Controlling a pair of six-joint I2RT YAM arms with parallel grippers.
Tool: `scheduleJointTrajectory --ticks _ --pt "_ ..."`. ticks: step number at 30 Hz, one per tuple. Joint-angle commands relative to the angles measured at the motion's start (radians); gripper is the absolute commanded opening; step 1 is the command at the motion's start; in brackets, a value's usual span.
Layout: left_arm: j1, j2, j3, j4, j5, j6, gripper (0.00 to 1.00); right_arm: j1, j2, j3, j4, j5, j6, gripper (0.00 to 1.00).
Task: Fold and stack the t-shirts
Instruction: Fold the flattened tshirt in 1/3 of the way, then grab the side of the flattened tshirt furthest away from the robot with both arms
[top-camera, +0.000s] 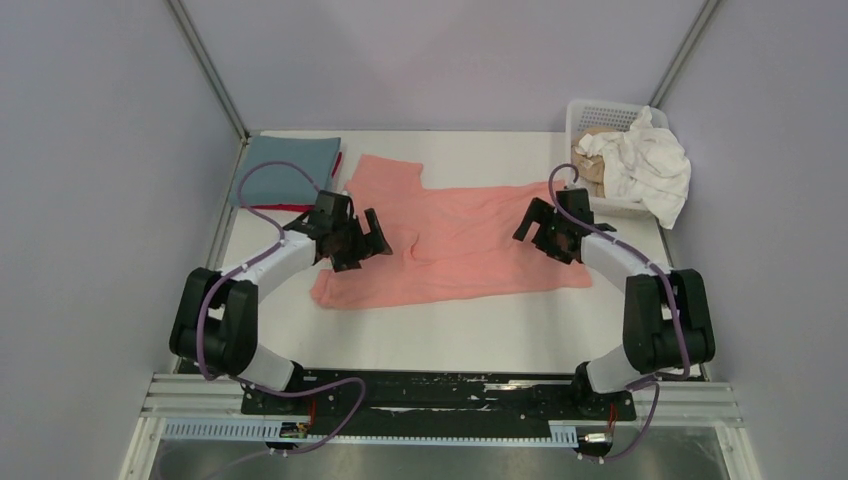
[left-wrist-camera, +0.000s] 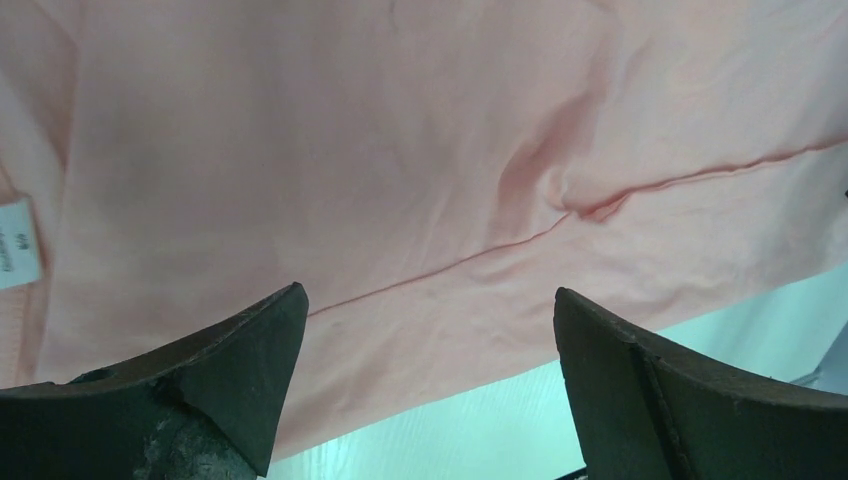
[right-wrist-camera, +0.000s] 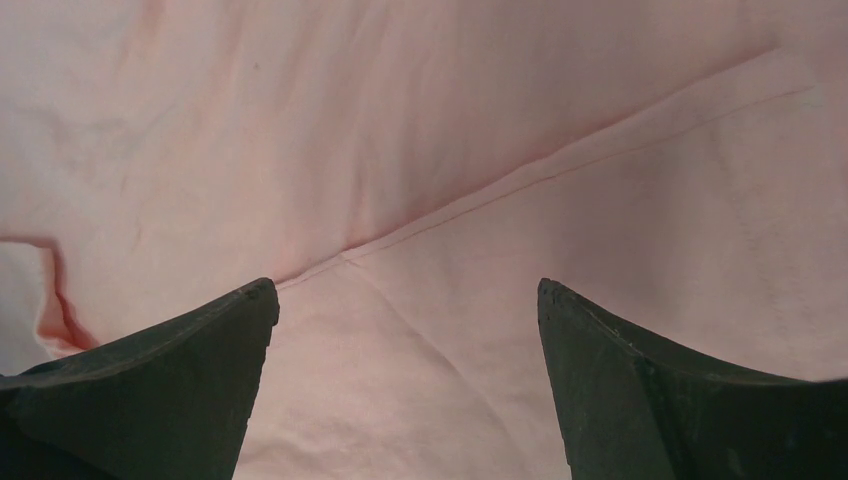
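Arms bent inward over the table (top-camera: 430, 340), where we see the left gripper (left-wrist-camera: 428, 300) and right gripper (right-wrist-camera: 407, 290), fingers spread wide and empty, above opposite ends of the salmon-pink t-shirt (top-camera: 470, 240) lying flat at centre, its white tag (left-wrist-camera: 18, 245) printed too faintly to read.

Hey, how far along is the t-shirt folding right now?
Done: a grey-blue shirt lies folded far left, over a red one. In hand: the salmon pink shirt lies spread mid-table, partly folded; the left gripper and right gripper hover over it, open and empty. Left: finishing and stacking it, then the white shirt and tan shirt crumpled in the basket.
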Motion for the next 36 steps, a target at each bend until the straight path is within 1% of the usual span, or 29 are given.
scheduleJointTrajectory --ticks 1,4,7,11,15,19,22,25,28,32,36 --pt "-0.004 0.051 -0.064 0.147 0.107 -0.049 1.0 0.018 0.08 0.007 0.094 -0.139 -0.024 1.0" --pt "-0.005 0.083 -0.105 0.159 0.099 -0.073 1.0 0.017 0.072 -0.047 0.079 -0.077 0.017 1.0" --pt "-0.005 0.08 -0.172 0.163 0.103 -0.089 1.0 0.015 0.023 -0.13 0.049 -0.032 0.049 1.0" --pt "-0.008 0.009 -0.284 0.142 0.08 -0.122 1.0 0.015 -0.08 -0.248 -0.026 -0.002 0.099 1.0" --pt "-0.045 -0.136 -0.389 0.083 0.029 -0.169 1.0 0.015 -0.222 -0.331 -0.166 0.03 0.181 1.0" --pt "-0.1 -0.323 -0.478 0.013 -0.013 -0.229 1.0 0.018 -0.412 -0.425 -0.253 -0.032 0.256 1.0" --pt "-0.123 -0.41 -0.552 -0.002 -0.025 -0.268 1.0 0.027 -0.535 -0.491 -0.306 -0.072 0.294 1.0" --pt "-0.139 -0.496 -0.599 -0.012 -0.033 -0.306 1.0 0.035 -0.628 -0.524 -0.361 -0.07 0.324 1.0" --pt "-0.156 -0.568 -0.642 -0.052 -0.07 -0.352 1.0 0.043 -0.71 -0.536 -0.415 -0.073 0.35 1.0" --pt "-0.174 -0.686 -0.673 -0.086 -0.061 -0.38 1.0 0.046 -0.826 -0.532 -0.483 -0.047 0.363 1.0" --pt "-0.181 -0.793 -0.677 -0.114 -0.04 -0.386 1.0 0.047 -0.886 -0.512 -0.507 -0.051 0.361 1.0"
